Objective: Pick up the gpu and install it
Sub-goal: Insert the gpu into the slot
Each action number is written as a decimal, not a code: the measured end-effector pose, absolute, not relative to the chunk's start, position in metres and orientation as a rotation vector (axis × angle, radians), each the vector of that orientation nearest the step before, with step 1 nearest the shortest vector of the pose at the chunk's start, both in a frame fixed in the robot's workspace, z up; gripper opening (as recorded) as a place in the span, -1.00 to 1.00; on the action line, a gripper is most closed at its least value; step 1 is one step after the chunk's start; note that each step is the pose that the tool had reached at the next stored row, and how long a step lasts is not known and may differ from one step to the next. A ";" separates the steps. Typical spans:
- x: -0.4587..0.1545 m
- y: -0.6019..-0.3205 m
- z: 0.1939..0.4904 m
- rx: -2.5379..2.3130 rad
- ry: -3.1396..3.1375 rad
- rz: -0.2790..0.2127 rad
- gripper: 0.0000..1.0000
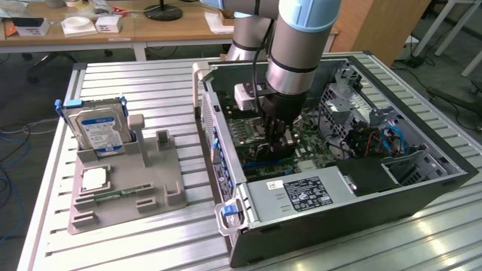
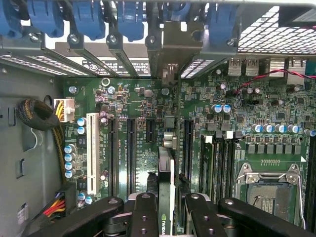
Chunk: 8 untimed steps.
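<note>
Inside the open computer case (image 1: 391, 186) at the centre of the exterior view, the gripper (image 1: 276, 148) reaches down over the green motherboard (image 2: 148, 133), its jaws clenched on the gpu (image 2: 166, 197), which stands edge-on just above the expansion slots. At the left of that frame, a grey holder (image 1: 128, 195) on the slatted metal table (image 1: 143, 84) carries the blue-labelled hard drive (image 1: 96, 131), upright, and a narrow memory stick (image 1: 113, 195) lying flat.
</note>
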State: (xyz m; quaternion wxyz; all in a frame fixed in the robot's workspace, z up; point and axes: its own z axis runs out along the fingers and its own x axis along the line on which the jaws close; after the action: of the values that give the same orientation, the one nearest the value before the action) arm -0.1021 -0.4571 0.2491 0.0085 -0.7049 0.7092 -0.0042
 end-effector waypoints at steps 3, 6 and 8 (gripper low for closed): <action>-0.102 -0.457 0.249 -2.203 2.216 -0.013 -0.48; -0.102 -0.457 0.249 -2.203 2.216 -0.013 -0.48; -0.102 -0.457 0.249 -2.203 2.216 -0.013 -0.48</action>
State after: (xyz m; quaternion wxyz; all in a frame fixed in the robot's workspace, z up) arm -0.1022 -0.4571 0.2491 0.0085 -0.7049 0.7092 -0.0042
